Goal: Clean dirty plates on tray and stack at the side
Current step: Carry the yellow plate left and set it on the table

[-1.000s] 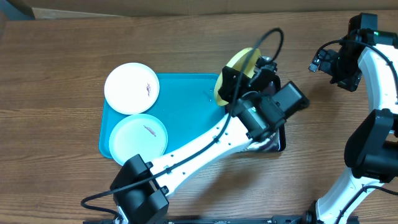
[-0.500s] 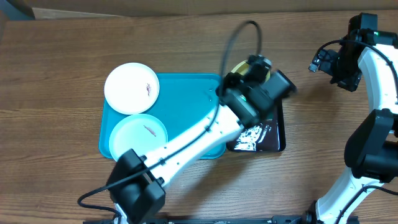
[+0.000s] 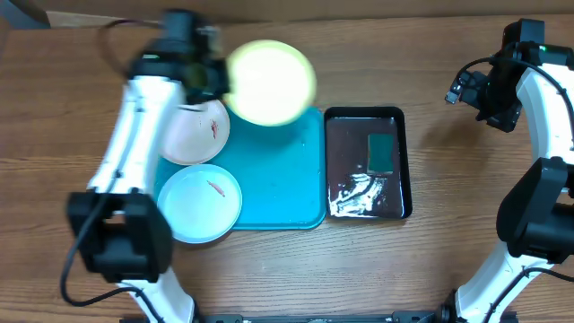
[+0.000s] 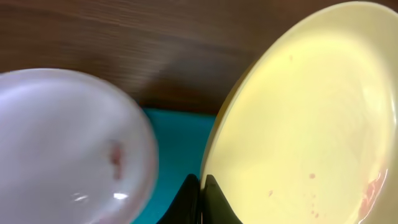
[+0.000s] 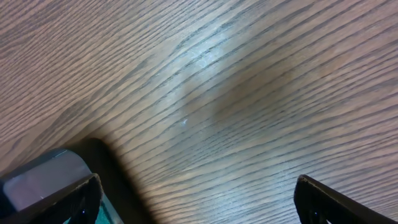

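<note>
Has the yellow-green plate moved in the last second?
Yes. Gripped by the left pincer, the yellow-green plate has gone left from above the black bin's corner and is now over the tray's far edge, beside the white plate.

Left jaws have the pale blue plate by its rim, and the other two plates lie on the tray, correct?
Not the pale blue one: the left gripper has its jaws on the rim of the yellow-green plate. The pale blue plate and white plate lie on the tray. The overhead view shows it.
</note>
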Available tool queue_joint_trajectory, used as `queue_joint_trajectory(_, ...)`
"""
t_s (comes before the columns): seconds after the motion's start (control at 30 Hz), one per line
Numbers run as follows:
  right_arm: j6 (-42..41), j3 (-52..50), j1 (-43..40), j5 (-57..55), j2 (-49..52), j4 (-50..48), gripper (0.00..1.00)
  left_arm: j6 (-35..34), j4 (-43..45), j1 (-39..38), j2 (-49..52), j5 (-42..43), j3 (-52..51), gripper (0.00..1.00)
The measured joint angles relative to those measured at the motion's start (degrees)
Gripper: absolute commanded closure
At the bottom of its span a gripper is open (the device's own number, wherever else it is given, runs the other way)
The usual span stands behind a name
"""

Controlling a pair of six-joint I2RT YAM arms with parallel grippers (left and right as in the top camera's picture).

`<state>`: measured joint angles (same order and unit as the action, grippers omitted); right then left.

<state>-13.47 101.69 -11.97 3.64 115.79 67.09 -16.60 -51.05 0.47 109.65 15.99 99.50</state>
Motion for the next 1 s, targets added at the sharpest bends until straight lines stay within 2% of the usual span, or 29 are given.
queue_joint_trajectory(0.2, 0.02, 0.0, -0.02, -0.02, 0.0, 0.0, 0.0, -1.6, 0.04, 20.98, 0.0, 4.76, -0.02, 0.96)
queue_joint_trajectory(0.33, 0.02, 0.0, 0.0, 0.0, 0.0, 0.04, 0.0, -3.58, 0.68, 32.85, 0.0, 1.95, -1.03, 0.96)
queue_joint_trajectory(0.47, 0.0, 0.0, -0.02, 0.0, 0.0, 0.0, 0.0, -5.03, 2.89, 40.61, 0.0, -1.53, -5.14, 0.96)
queue_joint_trajectory(0.6, 0.0, 0.0, -0.02, 0.0, 0.0, 0.0, 0.0, -5.81, 5.88, 45.11, 0.0, -6.71, -11.23, 0.96)
queue_joint_trajectory(0.73, 0.0, 0.0, -0.02, -0.02, 0.0, 0.0, 0.0, -5.77, 12.57, 45.38, 0.04, -10.71, -18.49, 0.96)
queue_joint_trajectory(1.0, 0.02, 0.0, -0.02, 0.0, 0.0, 0.02, 0.0, -5.77, 19.87, 44.39, 0.09, -11.78, -26.67, 0.96)
